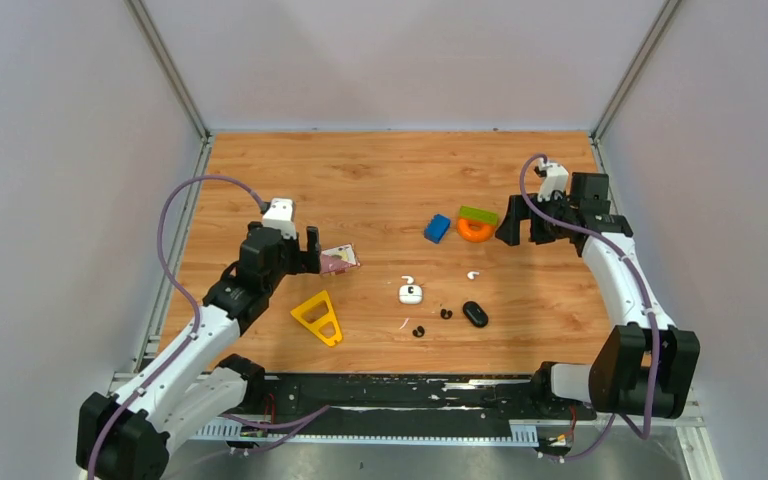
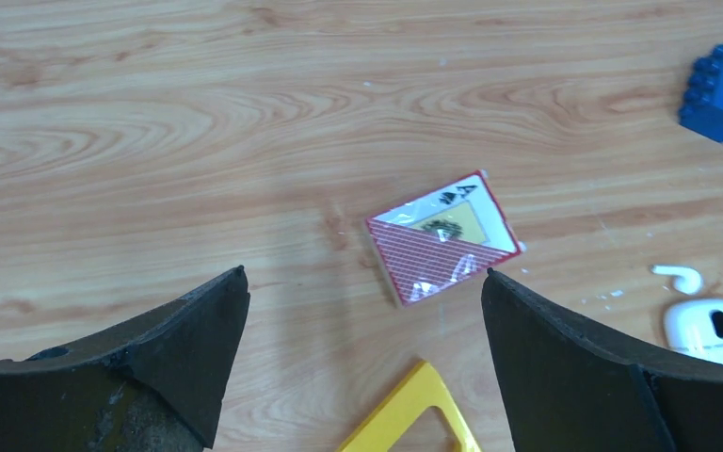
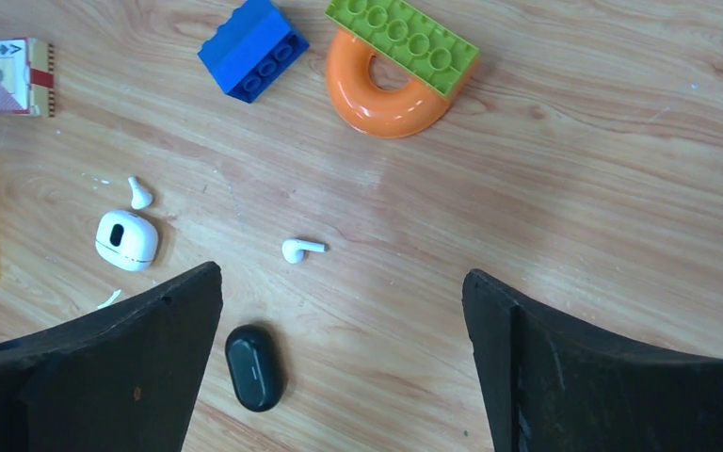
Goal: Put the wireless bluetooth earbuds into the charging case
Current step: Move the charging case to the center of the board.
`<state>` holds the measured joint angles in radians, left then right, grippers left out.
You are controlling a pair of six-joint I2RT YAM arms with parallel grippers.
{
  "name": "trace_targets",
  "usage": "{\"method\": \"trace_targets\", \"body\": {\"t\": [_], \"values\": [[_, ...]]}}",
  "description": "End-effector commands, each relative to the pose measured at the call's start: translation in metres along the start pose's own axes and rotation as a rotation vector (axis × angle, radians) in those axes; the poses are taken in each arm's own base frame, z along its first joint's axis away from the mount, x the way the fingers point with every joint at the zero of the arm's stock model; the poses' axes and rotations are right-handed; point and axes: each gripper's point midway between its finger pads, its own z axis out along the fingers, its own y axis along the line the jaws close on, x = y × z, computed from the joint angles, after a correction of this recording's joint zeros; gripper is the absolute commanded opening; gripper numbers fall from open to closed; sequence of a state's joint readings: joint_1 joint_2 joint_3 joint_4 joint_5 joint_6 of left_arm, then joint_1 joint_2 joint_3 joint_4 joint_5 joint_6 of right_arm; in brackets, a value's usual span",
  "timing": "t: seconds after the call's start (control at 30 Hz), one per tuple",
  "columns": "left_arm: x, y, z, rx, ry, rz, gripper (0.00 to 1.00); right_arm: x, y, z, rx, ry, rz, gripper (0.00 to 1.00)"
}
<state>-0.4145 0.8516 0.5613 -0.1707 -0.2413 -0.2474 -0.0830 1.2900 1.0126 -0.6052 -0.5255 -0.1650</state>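
Since nothing is gripped yet, left gripper (image 2: 362,282) and right gripper (image 3: 341,273) hover spread and empty, ready to pick; white earbuds (image 3: 301,250) lie loose near the white case (image 3: 127,239), black earbuds (image 1: 446,313), seemingly, beside the black case (image 3: 253,365).

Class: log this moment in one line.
jaws: both open, empty | white earbuds outside white case | black earbuds outside black case

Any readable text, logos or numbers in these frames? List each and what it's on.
"A", with a small black suit pip beside it: on the corner of the card box, left wrist view.
Centre emblem on that box: too blurred to read.
White charging case, black case, blue block, green block: no text visible.
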Motion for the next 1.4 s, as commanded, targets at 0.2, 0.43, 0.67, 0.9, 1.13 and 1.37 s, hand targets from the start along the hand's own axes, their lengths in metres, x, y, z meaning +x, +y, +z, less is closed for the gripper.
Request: {"method": "trace_targets", "body": {"t": [0.2,0.43,0.67,0.9,1.13,1.37], "values": [[0.0,-0.091,-0.015,0.436,-0.015,0.083,1.0,0.013,-0.002,-0.013,0.031,-0.056,-0.11,0.99],[0.015,-0.124,-0.025,0.624,0.047,0.12,0.91,0.031,0.056,-0.02,-0.184,-0.037,-0.37,0.89],[0.034,-0.134,-0.022,0.65,0.141,0.157,0.84,0.076,0.106,0.01,-0.35,0.173,-0.701,0.64],[0.033,-0.122,-0.019,0.573,0.134,0.16,0.82,0.083,0.146,0.043,-0.482,0.264,-0.803,0.48],[0.028,-0.106,-0.018,0.482,0.108,0.13,0.83,0.092,0.169,0.066,-0.527,0.322,-0.917,0.44],[0.032,-0.103,-0.017,0.459,0.126,0.114,0.85,0.092,0.16,0.082,-0.436,0.397,-0.862,0.45]]}}
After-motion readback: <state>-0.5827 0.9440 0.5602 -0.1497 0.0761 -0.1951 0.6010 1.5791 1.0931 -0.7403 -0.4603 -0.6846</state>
